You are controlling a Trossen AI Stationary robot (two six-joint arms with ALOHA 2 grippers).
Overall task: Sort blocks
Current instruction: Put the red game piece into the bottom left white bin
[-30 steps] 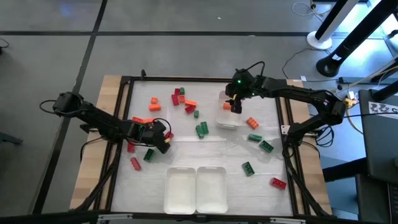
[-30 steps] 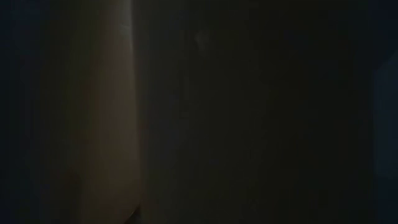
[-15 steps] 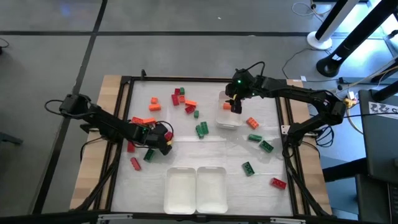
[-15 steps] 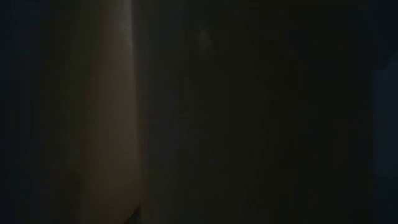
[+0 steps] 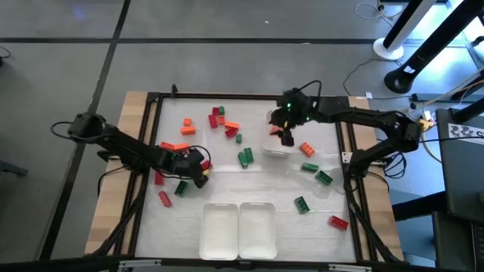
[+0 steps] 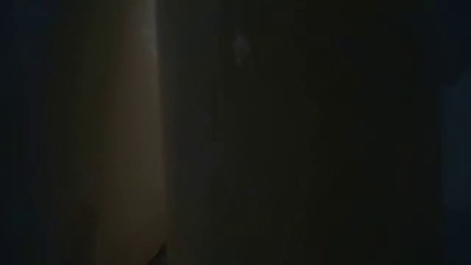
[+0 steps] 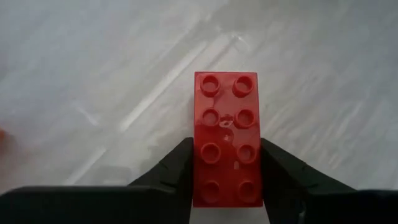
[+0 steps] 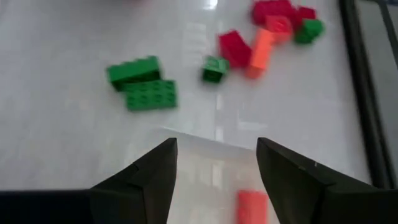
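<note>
Left gripper is closed round a red block, fingers pressed on its long sides, studs up, low over the white counter at its left side; more red, green & orange blocks lie scattered nearby; right gripper hangs w/ fingers apart, holding nothing, above a white tray w/ an orange block in it; two more white trays sit at the near edge; low view is dark.
</note>
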